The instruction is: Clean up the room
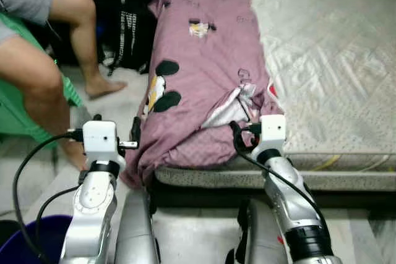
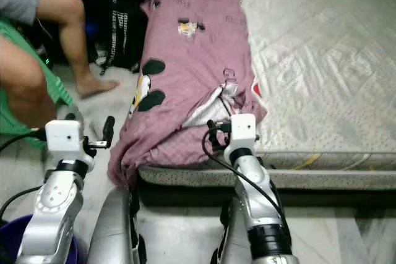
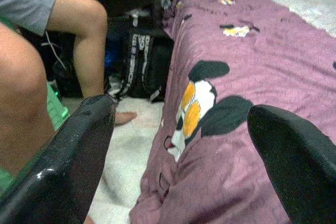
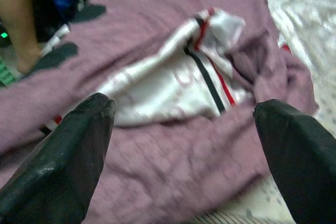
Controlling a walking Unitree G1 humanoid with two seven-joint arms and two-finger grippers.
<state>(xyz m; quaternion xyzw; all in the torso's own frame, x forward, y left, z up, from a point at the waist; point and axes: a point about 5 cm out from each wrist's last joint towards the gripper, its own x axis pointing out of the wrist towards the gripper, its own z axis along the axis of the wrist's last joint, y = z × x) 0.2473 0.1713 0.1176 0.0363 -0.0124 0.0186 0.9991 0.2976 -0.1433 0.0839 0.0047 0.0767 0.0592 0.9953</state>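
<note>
Now you are facing pink blanket [image 1: 204, 72] running lengthwise up centre of frame along mattress [image 1: 328, 60] left edge. Right gripper [image 4: 184, 145] spread wide, empty, hovering directly over white garment [image 4: 173, 87] bundled in blanket's lower end. Left gripper [image 3: 178, 145] also spread, empty, sitting farther off at blanket's left hem.

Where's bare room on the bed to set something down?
Free: the bare mattress to the right of the purple blanket, out to its front edge. Crowded: the bed's left strip, covered end to end by the blanket, with white cloth bunched in it before the right gripper. On the floor to the left are a person's legs and a black bag.
</note>
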